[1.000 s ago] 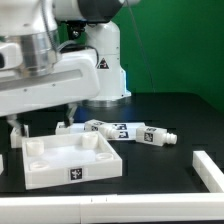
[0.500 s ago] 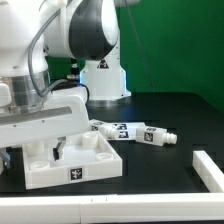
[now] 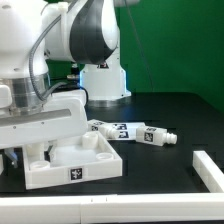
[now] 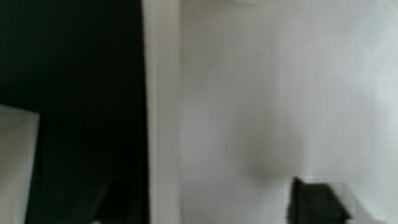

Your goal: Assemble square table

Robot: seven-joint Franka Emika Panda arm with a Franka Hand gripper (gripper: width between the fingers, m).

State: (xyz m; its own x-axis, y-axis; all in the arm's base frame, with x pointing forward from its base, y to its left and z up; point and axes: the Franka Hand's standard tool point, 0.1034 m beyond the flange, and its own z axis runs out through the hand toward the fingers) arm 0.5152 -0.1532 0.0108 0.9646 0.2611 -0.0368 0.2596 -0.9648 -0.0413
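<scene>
Free tabletop (image 3: 172, 106) at the exterior view's far right beyond the lying legs (image 3: 112, 129); the exterior view's left closed off by the arm (image 3: 45, 112) low over the square panel (image 3: 88, 160), white rail (image 3: 210, 172) barring near right.

White sq panel (image 3: 100, 170) flat, rim up; tagged legs (image 3: 150, 135) lying just beside.

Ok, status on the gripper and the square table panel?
Gripper down at square table panel rim, grip unconfirmed. Legs lying loose to the exterior view's right of it. Nothing seen blocking.
</scene>
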